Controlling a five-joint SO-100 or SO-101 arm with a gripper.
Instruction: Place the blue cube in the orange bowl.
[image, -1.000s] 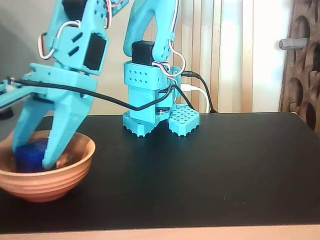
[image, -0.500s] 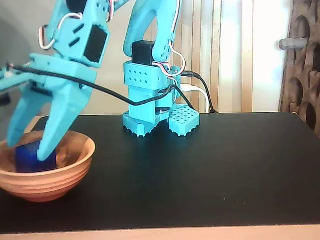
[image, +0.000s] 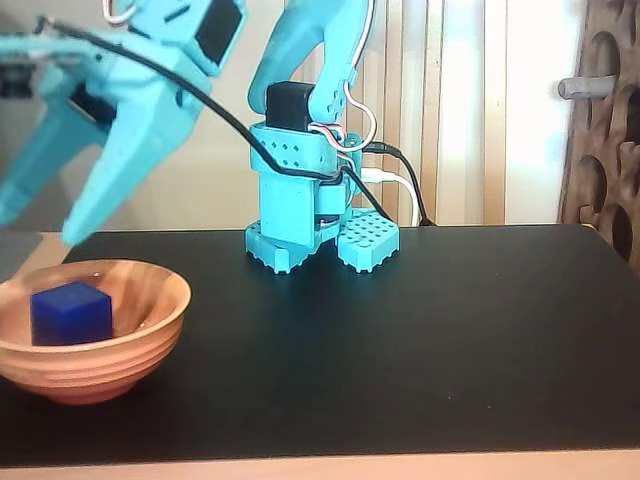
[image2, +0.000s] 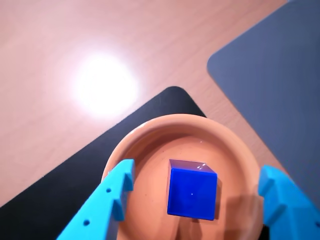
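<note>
The blue cube (image: 70, 313) rests inside the orange bowl (image: 120, 360) at the left of the black tabletop in the fixed view, with nothing touching it. My turquoise gripper (image: 38, 225) hangs open above the bowl, its fingertips well clear of the rim. In the wrist view the blue cube (image2: 192, 195) lies near the middle of the orange bowl (image2: 150, 131). The gripper (image2: 196, 172) is spread wide there, one finger showing at the lower left and the other at the lower right, both apart from the cube.
The arm's base (image: 300, 215) with its cables stands at the back of the black table (image: 420, 340). Pale wooden slats rise behind it. In the wrist view a grey mat (image2: 272, 75) lies beyond the bowl on a glossy wooden surface (image2: 75, 55).
The gripper was around the cube in the bowl. It has opened, let go and lifted up and away, leaving the cube in the bowl.
</note>
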